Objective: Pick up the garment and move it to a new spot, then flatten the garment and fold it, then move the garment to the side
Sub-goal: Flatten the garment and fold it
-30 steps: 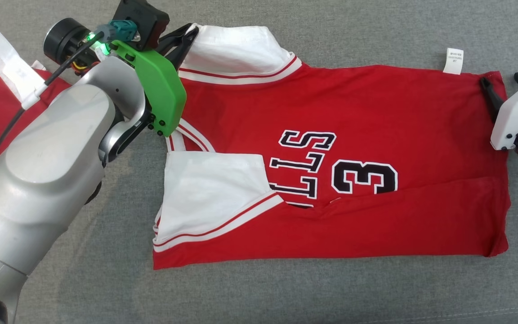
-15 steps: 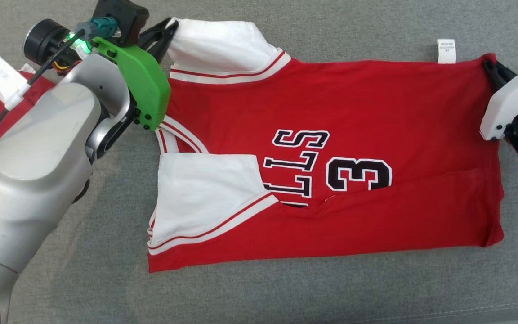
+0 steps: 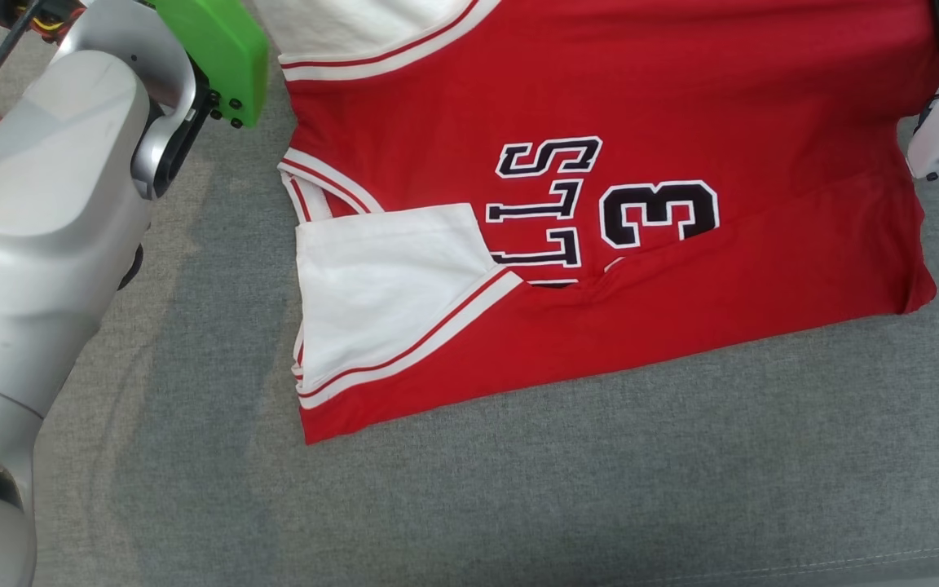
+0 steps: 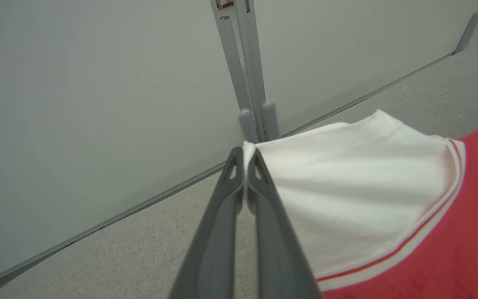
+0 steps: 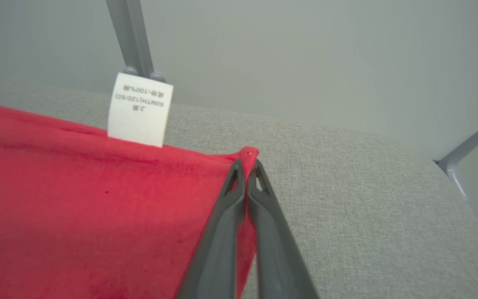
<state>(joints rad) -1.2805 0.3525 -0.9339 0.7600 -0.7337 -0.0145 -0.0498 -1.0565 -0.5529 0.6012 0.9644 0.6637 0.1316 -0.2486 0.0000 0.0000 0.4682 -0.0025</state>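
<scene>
Tension matters: my left gripper (image 4: 245, 154) pinches the corner of the white sleeve (image 4: 347, 199), my right gripper (image 5: 247, 166) a red corner of the garment (image 3: 763, 285), which lies on the grey surface (image 3: 518, 489). I should lift both evenly. The wrist views show each pinch and the label (image 5: 139, 110); the head view shows the print (image 3: 608, 204).

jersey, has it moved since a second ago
Yes. In the head view the jersey has slid up, its near edge farther from the seam in the grey surface, most at the right.
</scene>
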